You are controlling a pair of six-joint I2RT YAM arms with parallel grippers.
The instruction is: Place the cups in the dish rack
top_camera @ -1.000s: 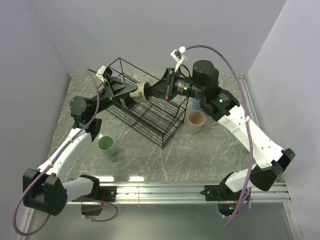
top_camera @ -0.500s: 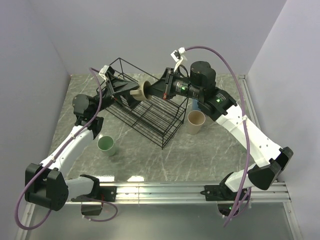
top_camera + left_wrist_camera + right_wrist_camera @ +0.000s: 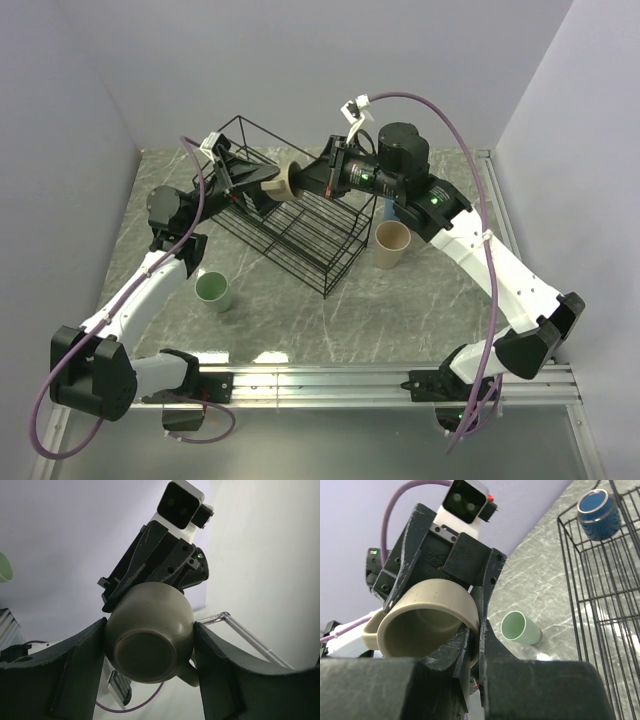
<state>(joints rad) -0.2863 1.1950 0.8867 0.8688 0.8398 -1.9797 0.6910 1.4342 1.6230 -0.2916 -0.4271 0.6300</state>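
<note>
Grey tabletop (image 3: 400,300); left fingers (image 3: 75,675), right fingers (image 3: 530,690) grip raised mug (image 3: 150,630).

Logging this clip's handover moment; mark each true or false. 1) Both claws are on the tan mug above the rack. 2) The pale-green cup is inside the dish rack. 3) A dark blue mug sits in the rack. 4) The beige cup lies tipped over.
1) True: the tan mug is held in the air between the left claw and right claw.
2) False: the pale-green cup stands on the table, outside the dish rack.
3) True: the dark blue mug is in the rack.
4) False: the beige cup stands upright beside the rack.
</note>
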